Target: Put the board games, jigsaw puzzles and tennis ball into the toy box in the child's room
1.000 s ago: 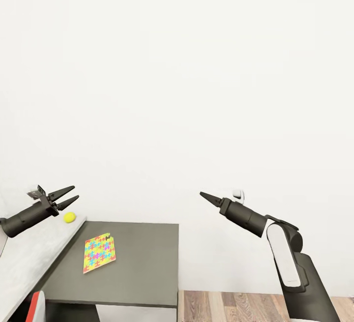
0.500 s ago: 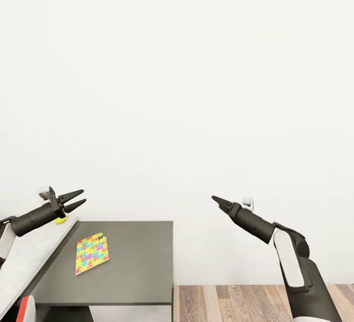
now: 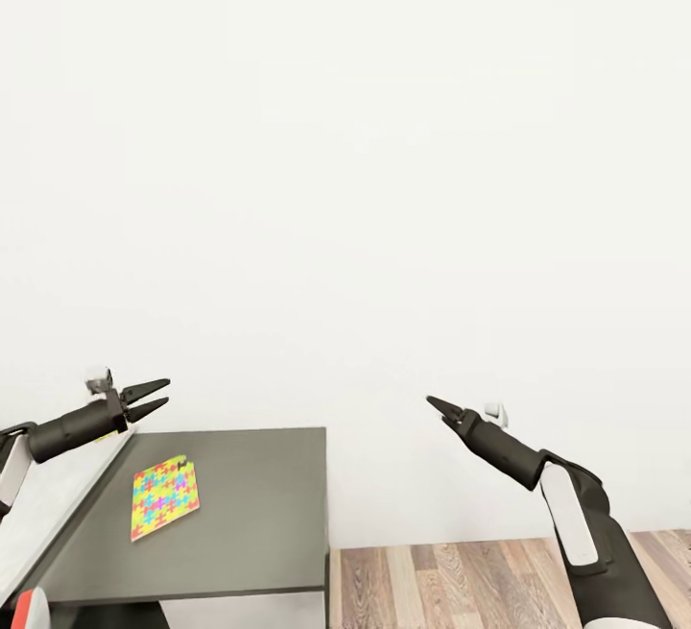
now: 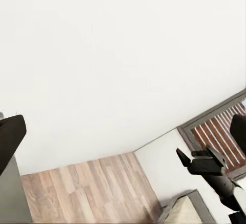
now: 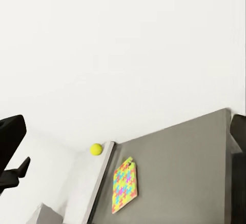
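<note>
One jigsaw puzzle point(image 3: 163, 496), a flat multicoloured square, lies on the table's lower dark grey section point(image 3: 250, 523); it also shows in the right wrist view point(image 5: 124, 185). The tennis ball point(image 5: 96, 149) sits at the end of the pale slab top point(image 3: 43, 514), next to the step down. In the head view my left gripper point(image 3: 154, 399) hangs open just above that spot and hides the ball. My right gripper point(image 3: 440, 407) is open with nothing in it, out over the floor well right of the table. The toy box, board games and bed are out of view.
A plain white wall stands close behind the table. Wooden floor point(image 3: 461, 581) lies to the right of the table's end edge point(image 3: 326, 514). A red and white object point(image 3: 29, 607) shows at the lower left corner.
The whole head view has shifted, so the camera moved: table and puzzle now sit further left. The tennis ball has passed behind my left gripper in that view. Both grippers stay open.
</note>
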